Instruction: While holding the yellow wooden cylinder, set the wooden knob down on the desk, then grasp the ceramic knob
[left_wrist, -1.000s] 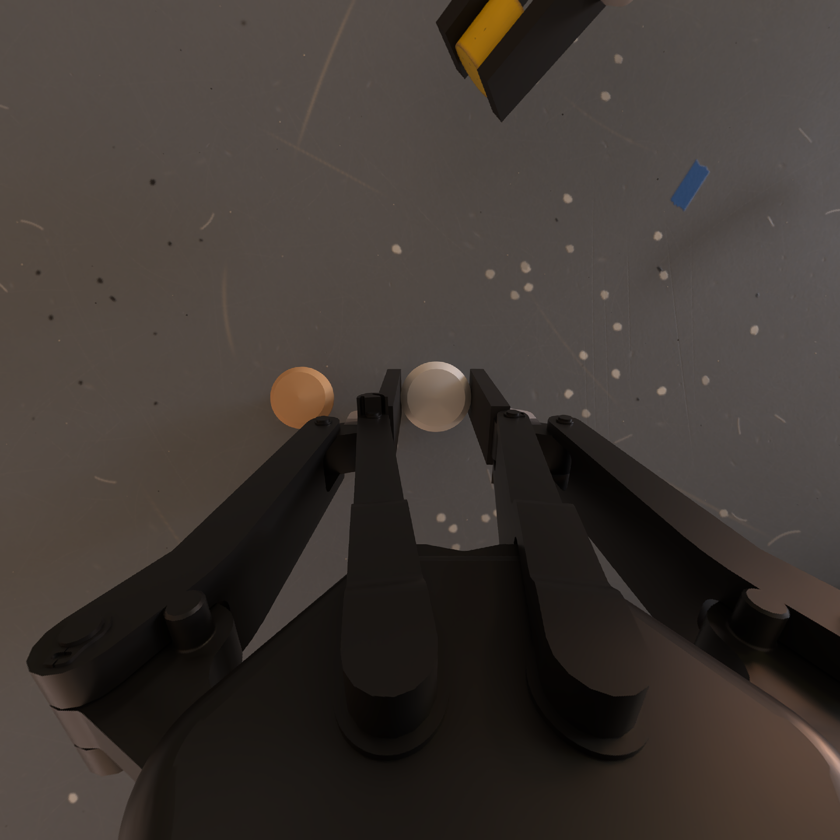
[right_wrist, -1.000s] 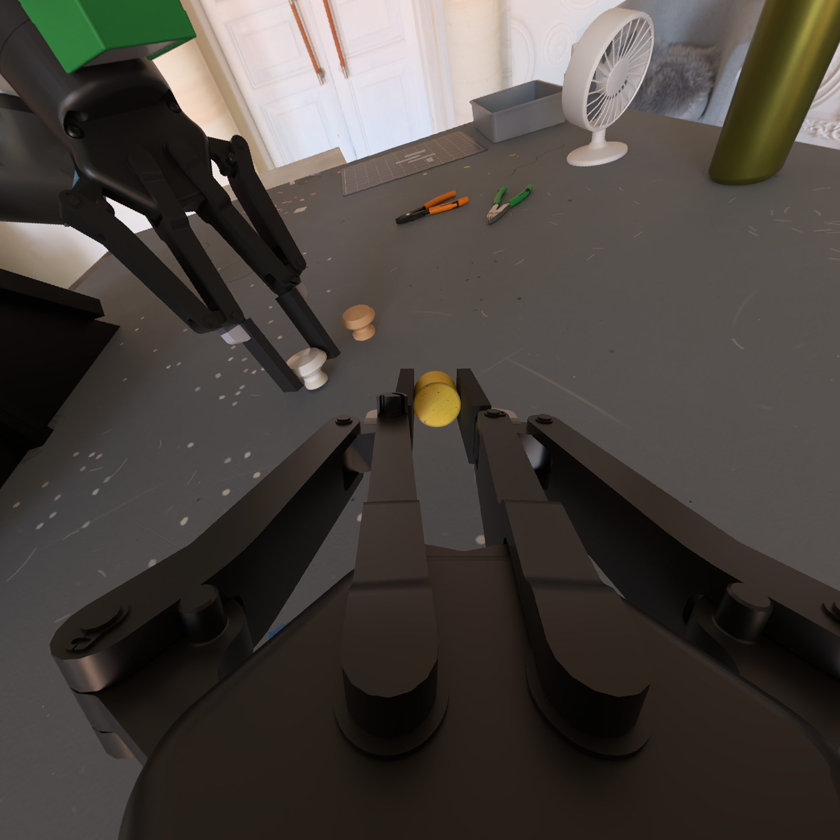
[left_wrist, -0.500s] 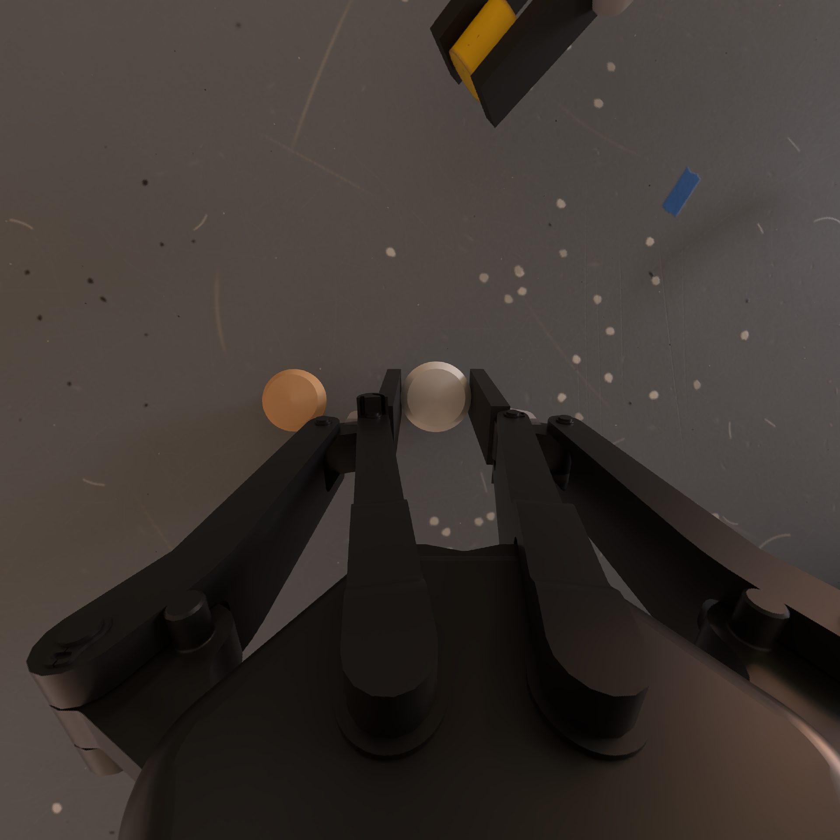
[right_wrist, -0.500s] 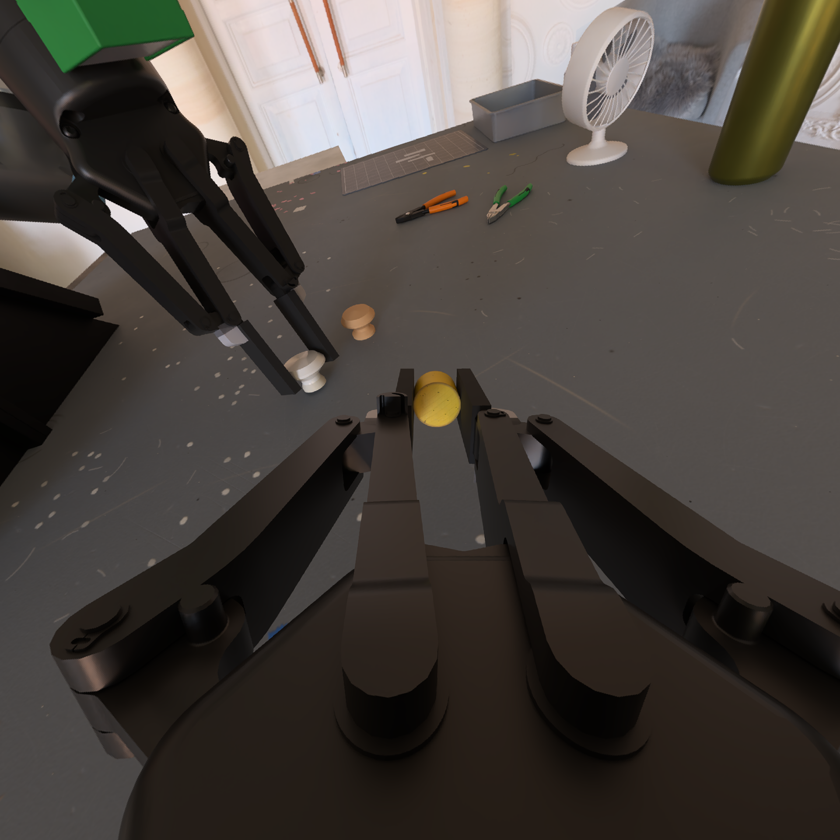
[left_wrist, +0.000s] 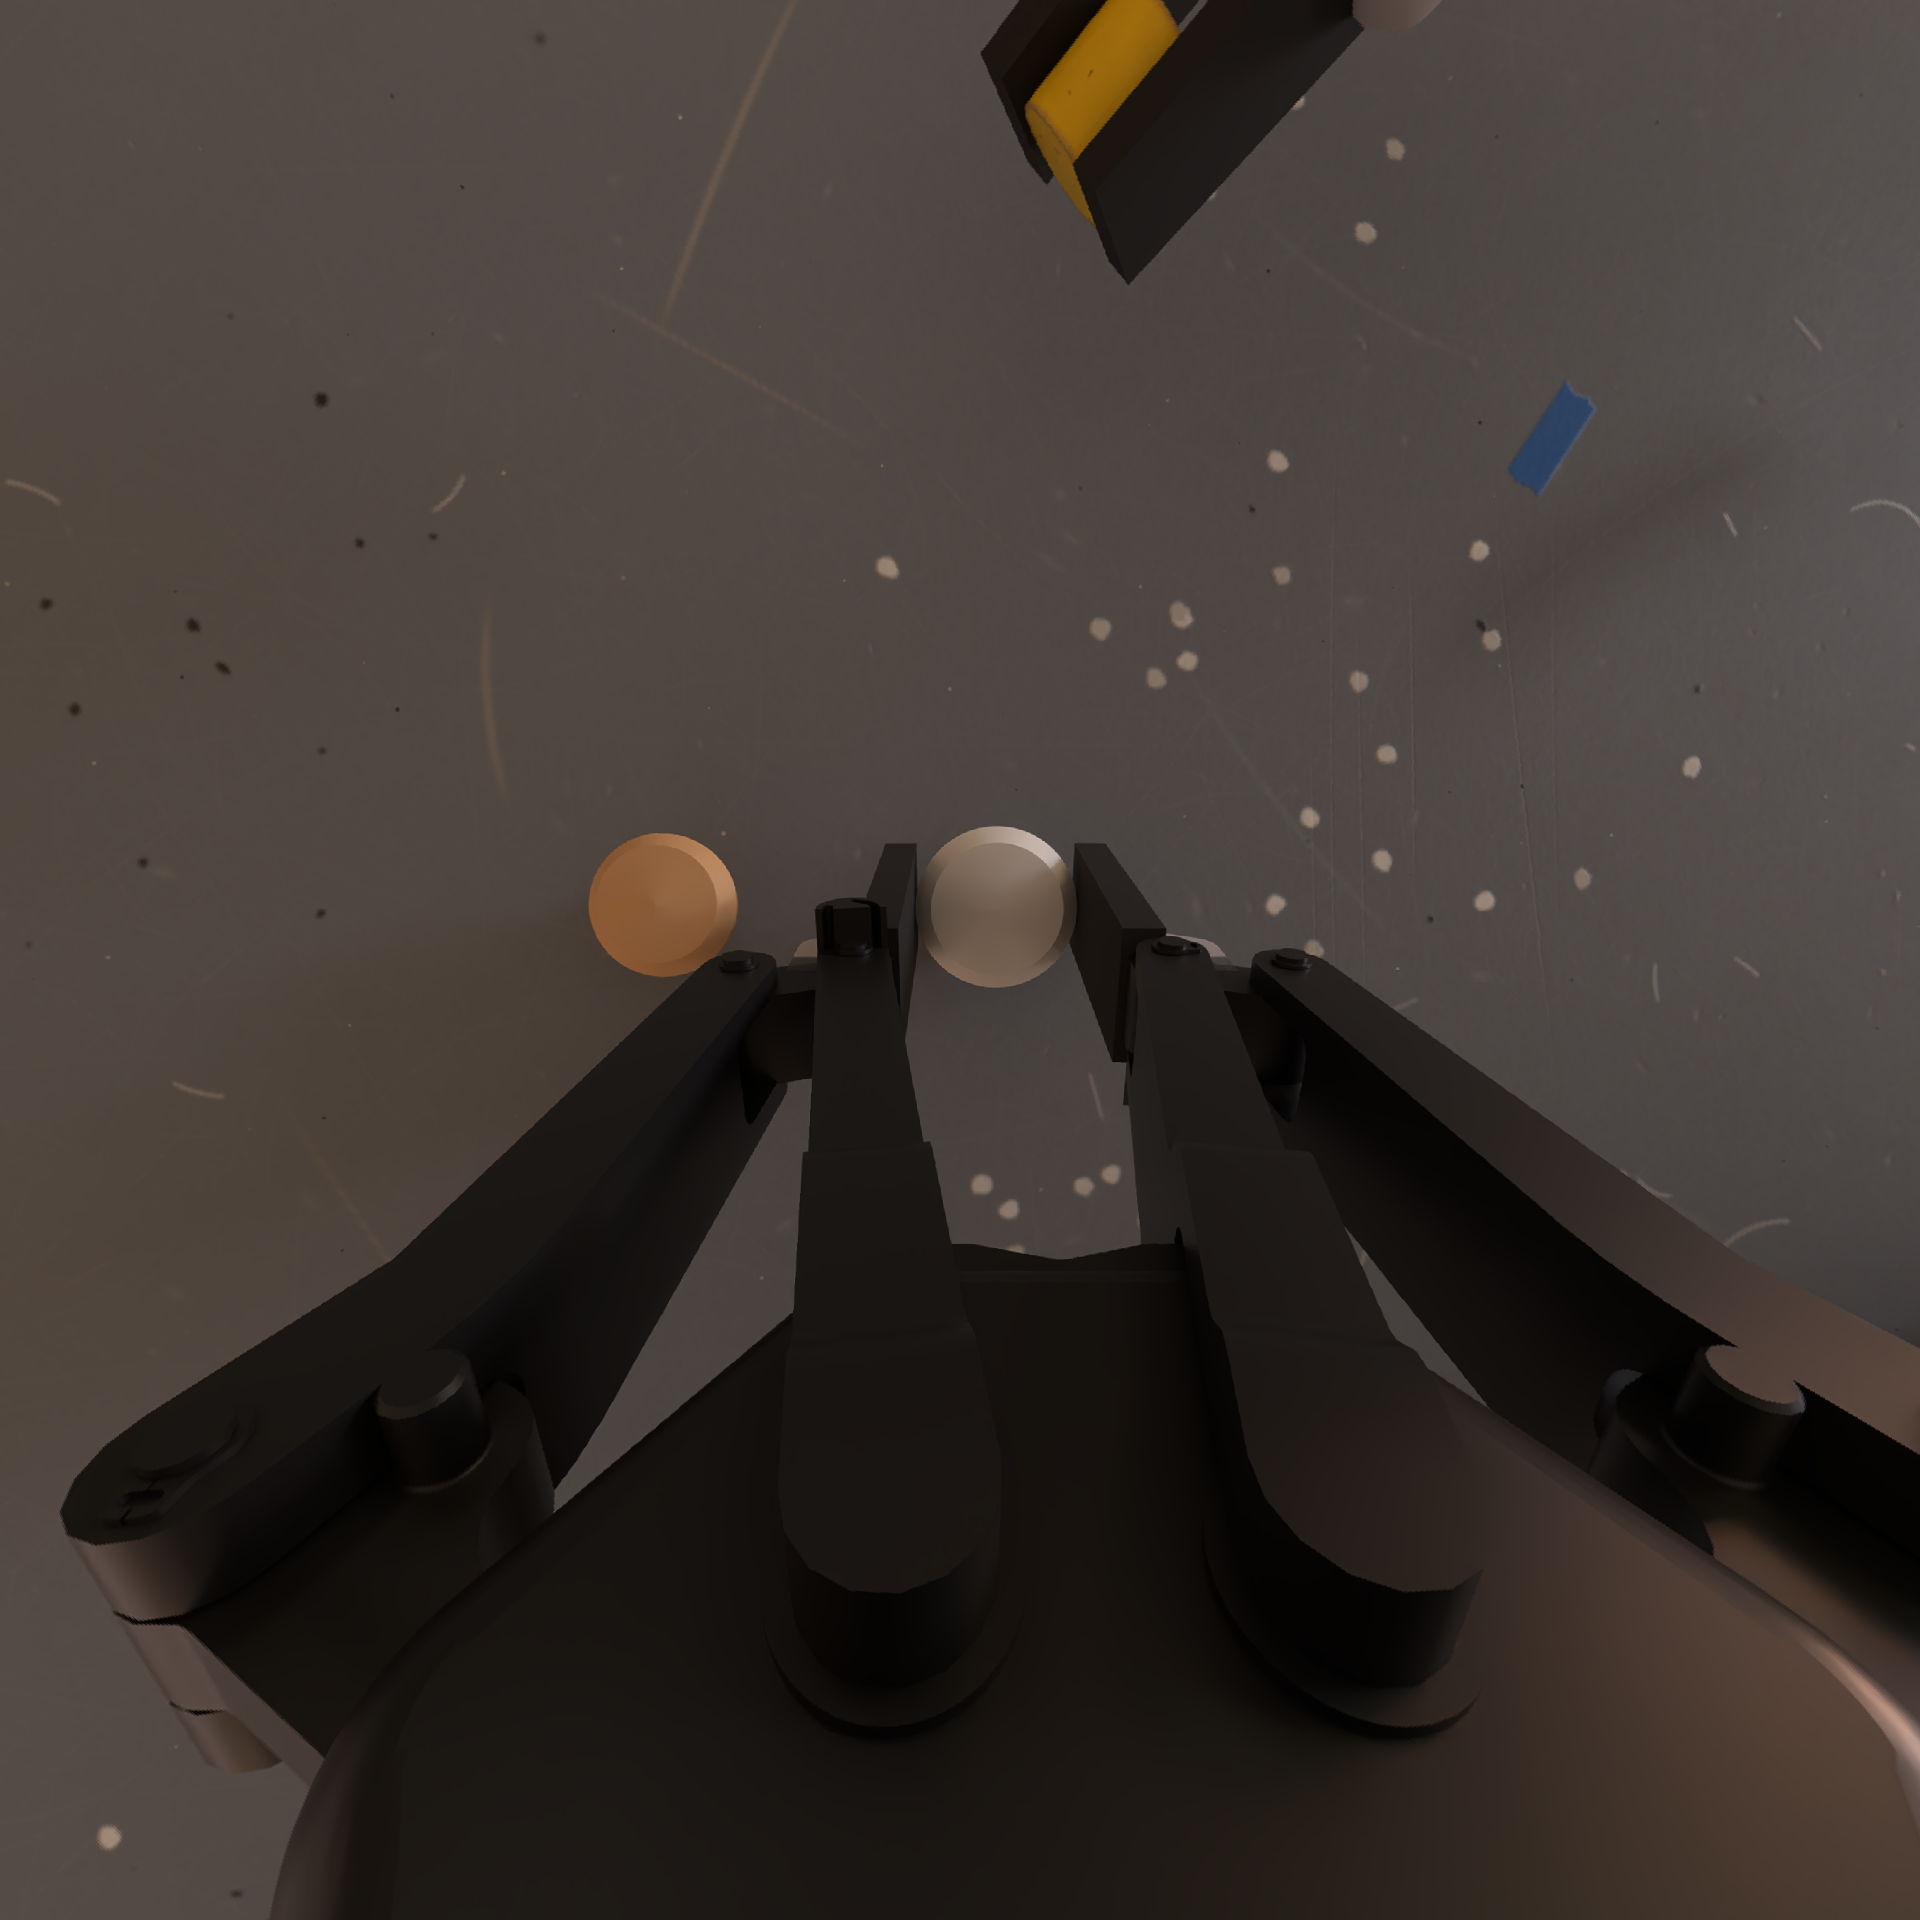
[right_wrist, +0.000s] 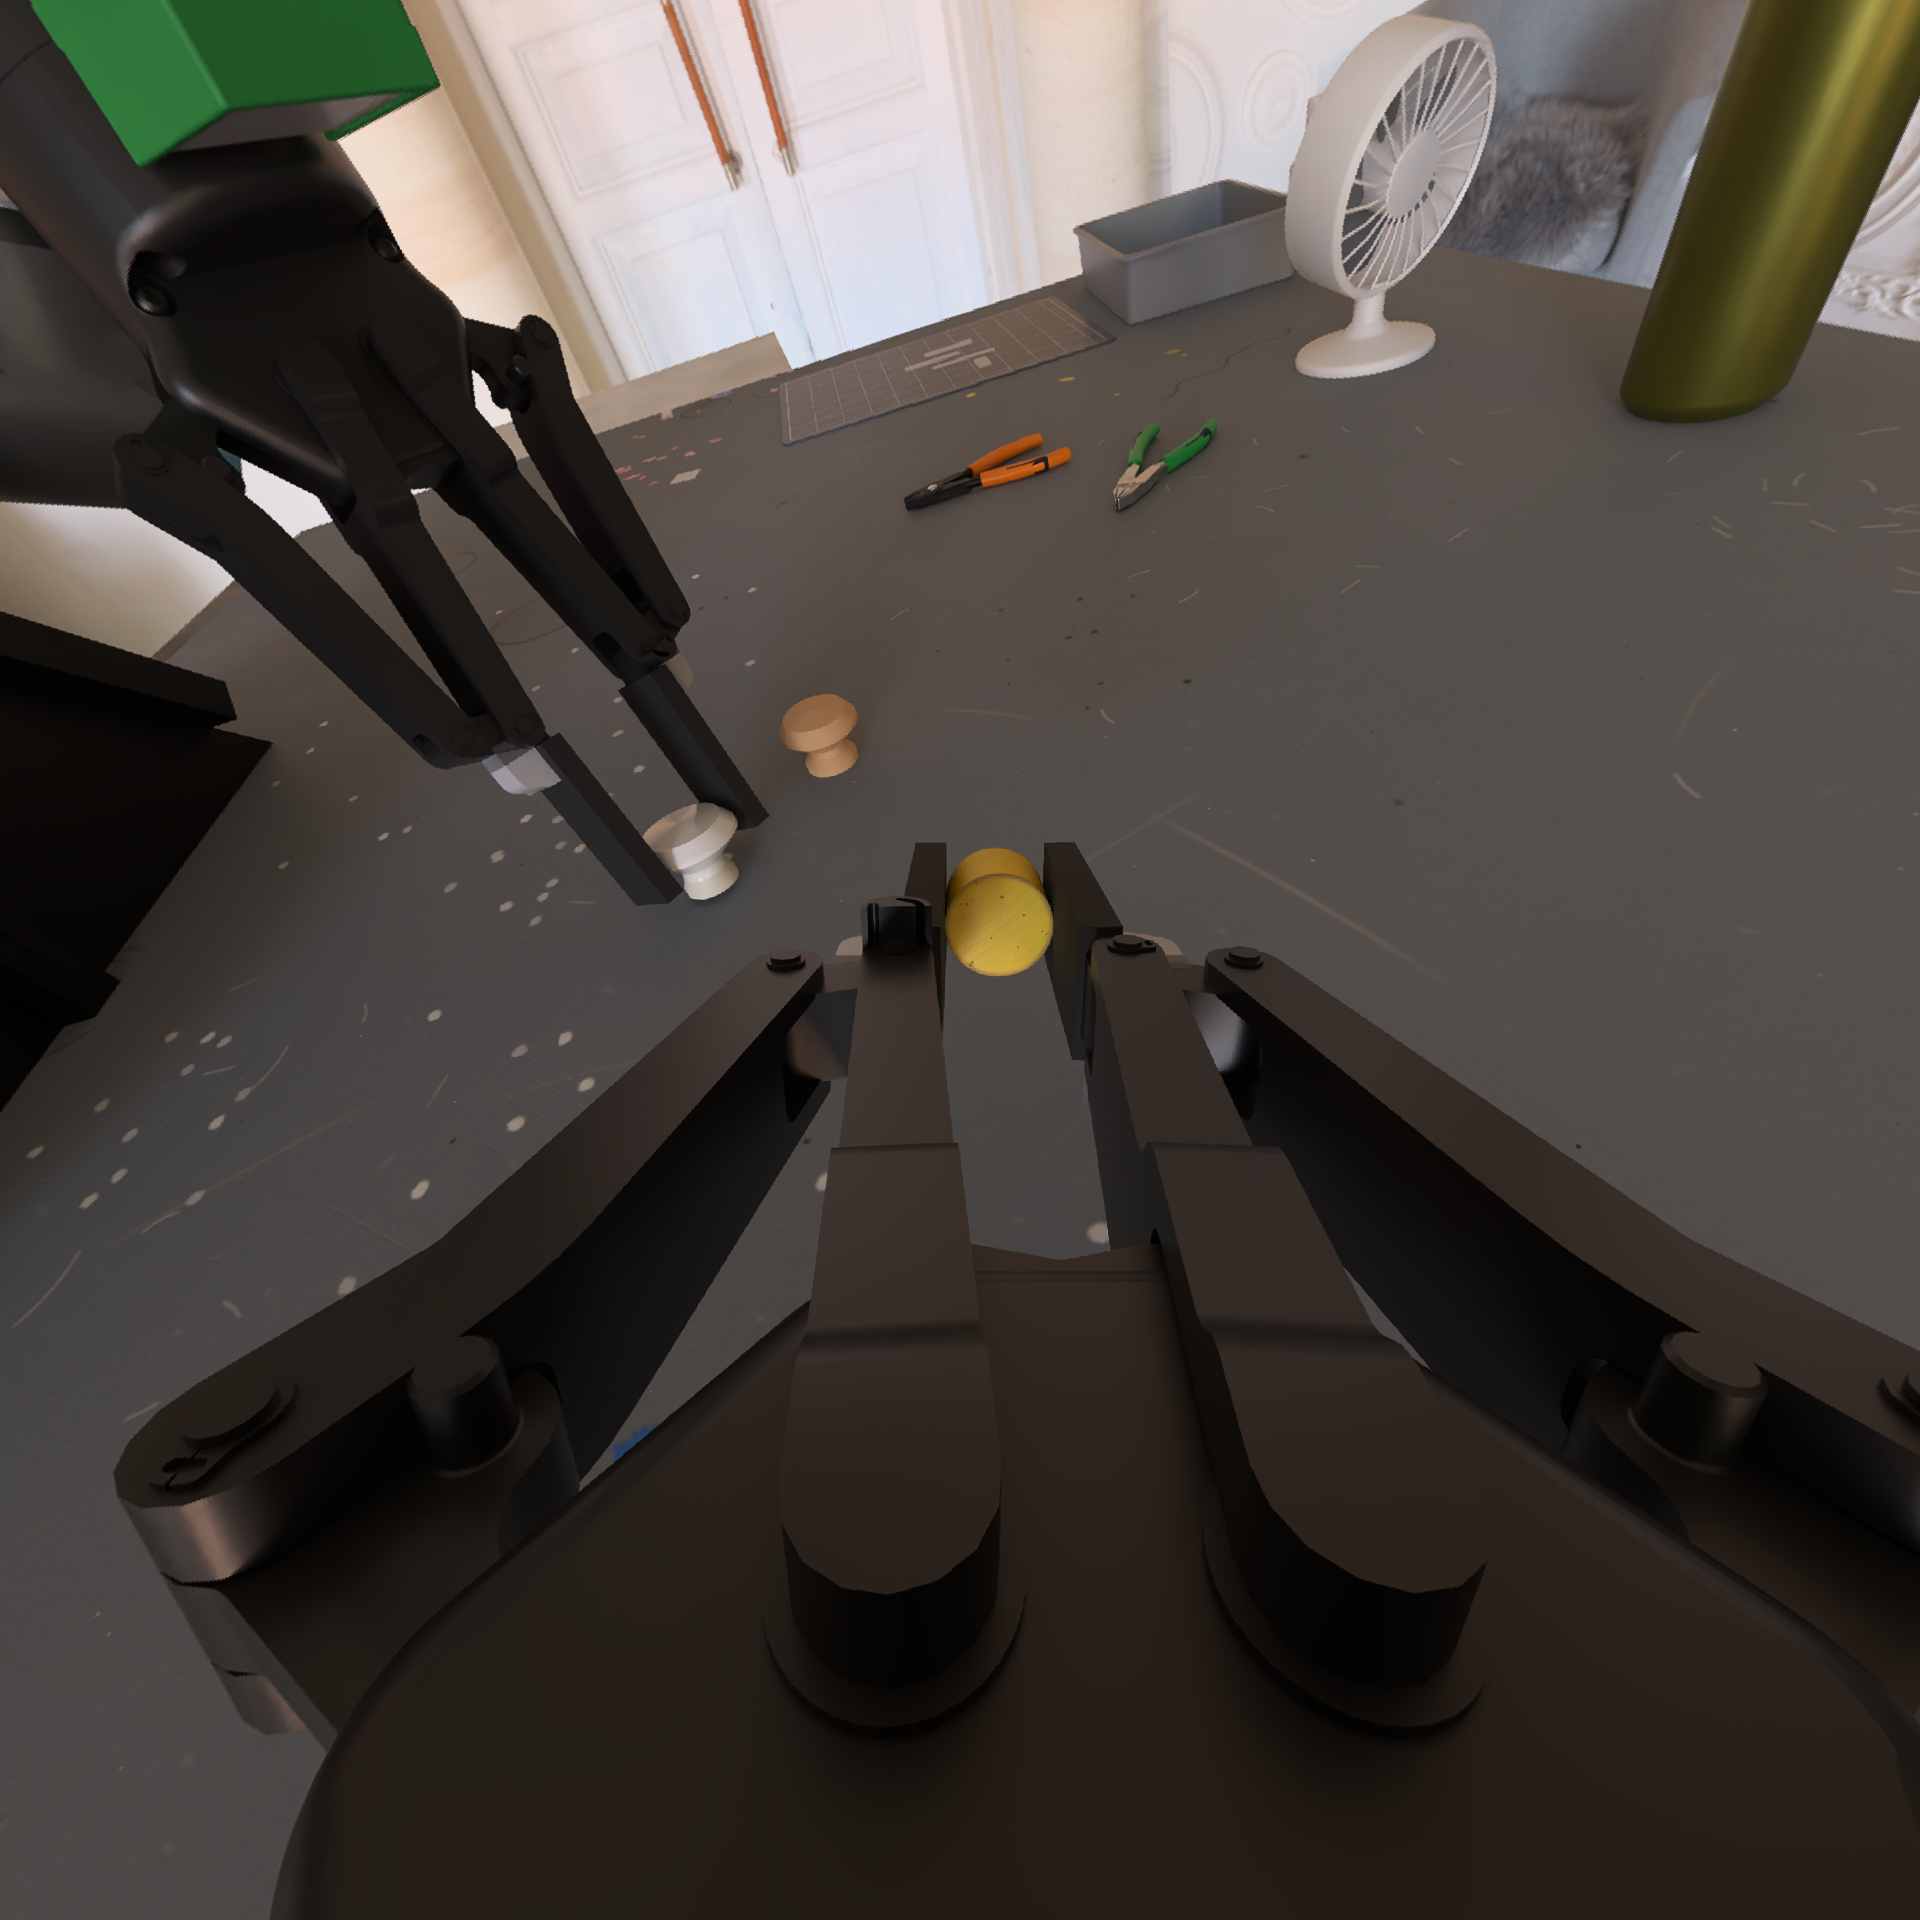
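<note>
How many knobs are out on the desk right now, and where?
2. The white ceramic knob sits upright between the left gripper's fingers. The wooden knob stands free just beyond it, toward the pliers. None seem hidden.

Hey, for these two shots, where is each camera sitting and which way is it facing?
Left wrist view: on the left gripper, facing straight down at the desk; its fingers flank the ceramic knob, wooden knob beside.
Right wrist view: on the right gripper, facing obliquely across the desk toward a fan; its fingers clamp the yellow wooden cylinder.
Shared: both knobs, the cylinder, both grippers.
</note>
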